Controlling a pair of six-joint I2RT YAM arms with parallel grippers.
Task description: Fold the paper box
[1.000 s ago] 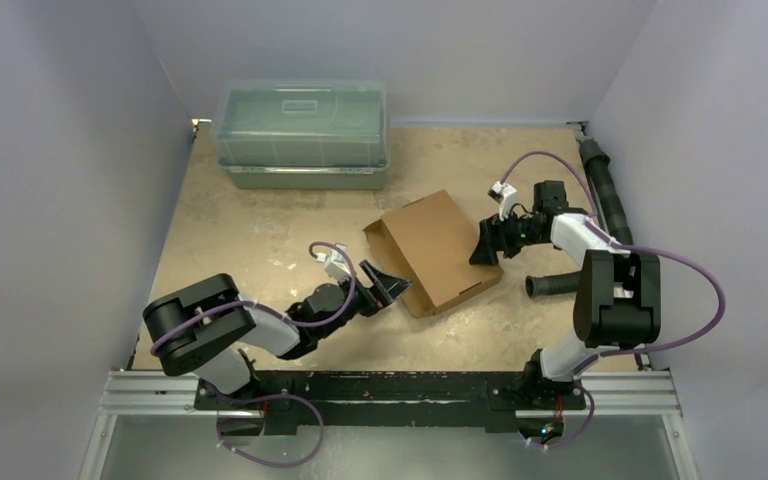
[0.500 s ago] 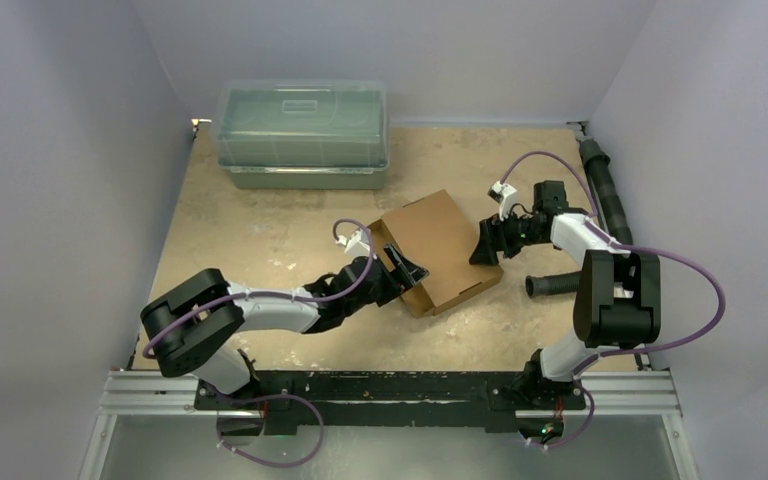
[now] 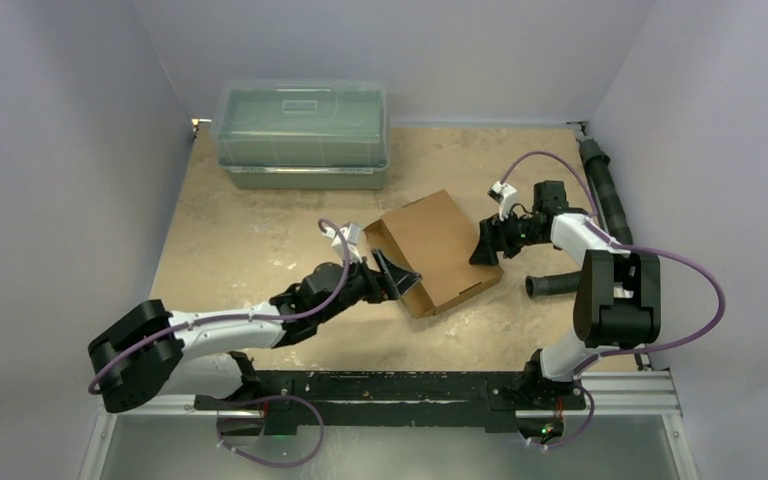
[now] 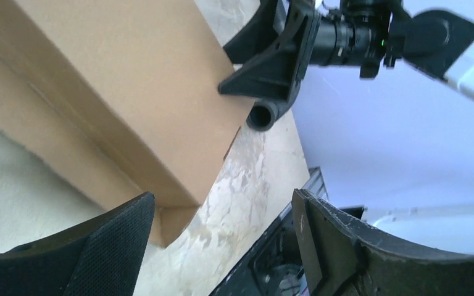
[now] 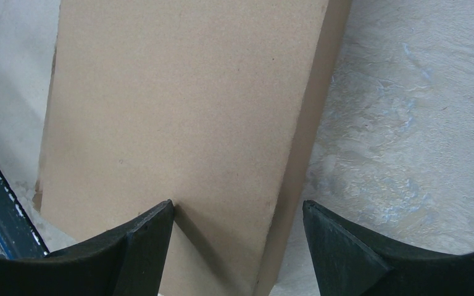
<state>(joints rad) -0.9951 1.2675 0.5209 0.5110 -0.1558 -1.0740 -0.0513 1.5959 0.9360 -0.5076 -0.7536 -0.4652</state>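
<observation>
Starting at the left: one clear greenish bin [image 3: 300, 130] sits at the back of the table [image 3: 245, 225], not involved. Next is the left gripper [image 3: 398, 277], fingers spread wide and holding nothing, with the near-left corner of the paper box [image 3: 440, 245] just in front of them. There's one box, mid-table between the two arms, and to me it looks mostly done: walls up, lid down flat. A flap at its far-left end seems to stick out, so I'd guess tucking and pressing shut is what's left. The right gripper [image 3: 484, 248] is spread wide too, gripping nothing, one fingertip on the lid's right edge. Two black tubes lie beyond it.
</observation>
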